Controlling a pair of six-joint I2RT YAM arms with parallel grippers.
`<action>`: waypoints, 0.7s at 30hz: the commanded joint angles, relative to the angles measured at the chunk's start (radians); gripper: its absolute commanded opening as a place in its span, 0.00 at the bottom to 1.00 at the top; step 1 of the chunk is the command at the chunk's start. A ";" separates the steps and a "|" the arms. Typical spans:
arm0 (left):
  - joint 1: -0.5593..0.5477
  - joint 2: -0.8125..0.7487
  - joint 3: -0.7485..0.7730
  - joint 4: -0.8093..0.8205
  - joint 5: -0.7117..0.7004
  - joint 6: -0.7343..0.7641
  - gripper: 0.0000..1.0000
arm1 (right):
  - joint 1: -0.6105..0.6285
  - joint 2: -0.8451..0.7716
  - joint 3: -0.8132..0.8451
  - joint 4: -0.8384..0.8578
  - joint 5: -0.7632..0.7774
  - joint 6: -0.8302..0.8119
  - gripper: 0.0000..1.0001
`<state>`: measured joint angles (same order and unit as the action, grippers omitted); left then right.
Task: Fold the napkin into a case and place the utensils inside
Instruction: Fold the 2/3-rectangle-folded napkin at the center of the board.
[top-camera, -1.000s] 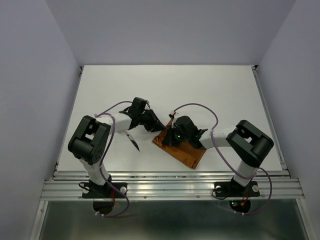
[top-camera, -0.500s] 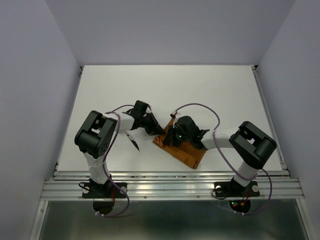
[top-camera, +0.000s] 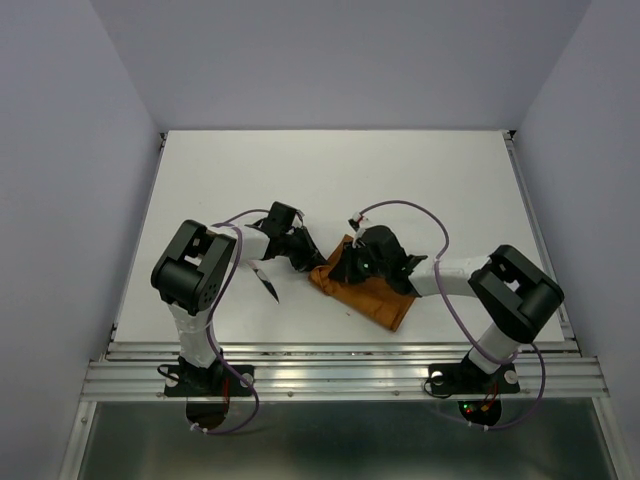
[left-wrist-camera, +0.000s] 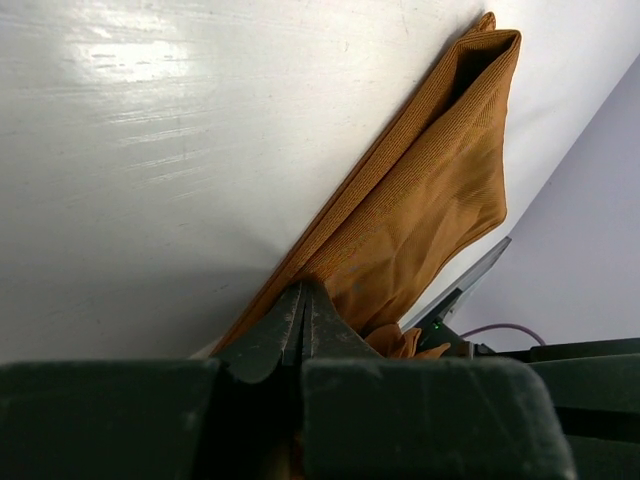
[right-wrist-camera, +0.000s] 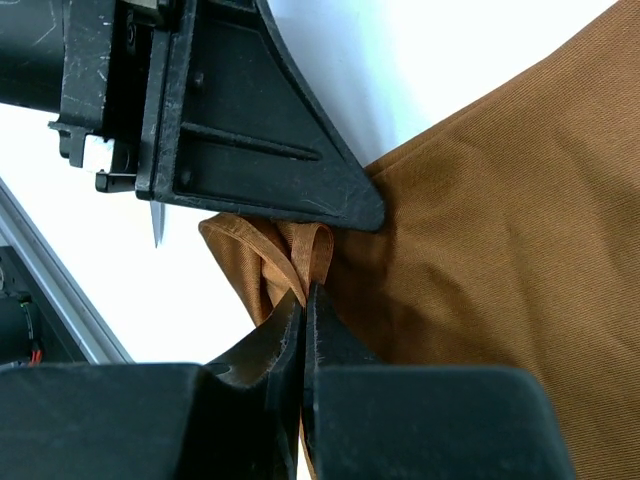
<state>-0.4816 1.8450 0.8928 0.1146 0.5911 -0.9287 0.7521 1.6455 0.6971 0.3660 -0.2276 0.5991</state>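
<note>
Using left end effector and right end effector, both shut tight, pinching one bunched corner of the napkin, lying folded by the middle of the desk's near edge. Handling thin, limp cloth, likely slipping unless catching every layer at the hem. Seeing nothing inside the case through its open end; spotting one dark-tipped utensil outside, on the desk to its left.
</note>
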 joint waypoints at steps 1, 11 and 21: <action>0.001 0.014 -0.014 -0.047 -0.008 0.045 0.07 | -0.020 -0.019 -0.002 0.030 0.024 -0.002 0.01; 0.001 0.010 0.006 -0.059 -0.004 0.054 0.08 | -0.040 0.034 0.012 0.019 0.011 -0.015 0.01; 0.001 -0.044 0.041 -0.038 0.021 0.051 0.13 | -0.050 0.089 0.016 0.019 -0.010 -0.027 0.01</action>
<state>-0.4816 1.8446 0.8955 0.1112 0.6006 -0.9085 0.7109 1.7092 0.6971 0.3660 -0.2295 0.5953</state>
